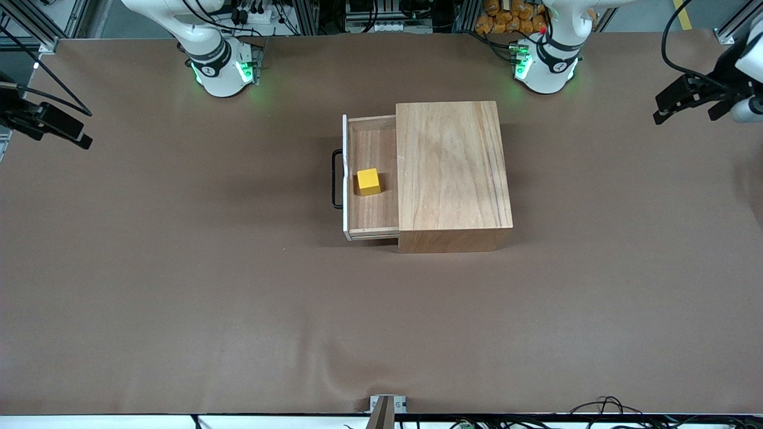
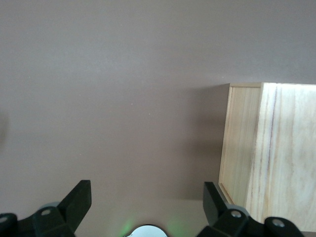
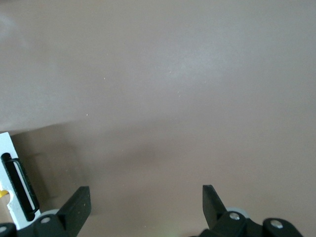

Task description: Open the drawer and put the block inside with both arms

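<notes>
Both hands are hanging with fingers spread wide and holding nothing: the left hand (image 2: 145,207) over bare counter (image 1: 179,286) at its own end, the right hand (image 3: 145,207) likewise at its end. The block (image 1: 368,182) is already sitting inside the drawer (image 1: 372,220), pulled out from the wooden box (image 1: 453,167). Apparently only closing by the handle (image 1: 337,179) might be remaining; nothing is blocking it.
</notes>
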You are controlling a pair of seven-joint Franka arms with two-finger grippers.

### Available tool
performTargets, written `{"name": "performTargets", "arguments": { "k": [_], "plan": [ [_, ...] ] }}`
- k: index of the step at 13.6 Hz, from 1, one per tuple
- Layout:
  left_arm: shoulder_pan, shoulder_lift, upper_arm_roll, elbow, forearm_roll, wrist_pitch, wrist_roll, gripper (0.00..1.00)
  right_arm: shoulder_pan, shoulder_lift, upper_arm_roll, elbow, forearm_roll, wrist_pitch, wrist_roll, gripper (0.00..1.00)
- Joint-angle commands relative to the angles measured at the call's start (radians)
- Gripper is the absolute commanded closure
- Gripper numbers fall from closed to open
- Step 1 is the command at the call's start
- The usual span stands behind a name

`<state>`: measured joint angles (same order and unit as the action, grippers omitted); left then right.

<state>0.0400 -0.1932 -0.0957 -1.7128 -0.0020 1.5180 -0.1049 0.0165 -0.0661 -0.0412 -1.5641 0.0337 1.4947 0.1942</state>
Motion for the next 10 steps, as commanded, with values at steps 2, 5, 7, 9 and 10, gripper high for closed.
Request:
{"name": "performTargets", "arguments": {
  "k": [2,5,7,9,10],
  "plan": [
    [0.015,0.015,-0.004,0.033,-0.023,0.013,0.021,0.00,-0.001,0.049,0.000,0.137,-0.071,-0.060,-0.009,0.00],
    [0.017,0.028,0.002,0.042,-0.046,0.010,0.018,0.00,0.005,0.049,0.000,0.139,-0.070,-0.060,-0.027,0.00],
    [0.017,0.029,0.002,0.042,-0.046,0.010,0.013,0.00,0.005,0.049,0.000,0.139,-0.064,-0.060,-0.029,0.00],
    [0.015,0.040,0.004,0.044,-0.041,-0.004,0.005,0.00,0.003,0.049,-0.002,0.139,-0.054,-0.060,-0.032,0.00],
    [0.015,0.041,0.004,0.044,-0.035,-0.004,0.002,0.00,0.003,0.049,-0.002,0.139,-0.054,-0.060,-0.033,0.00]
  ]
}}
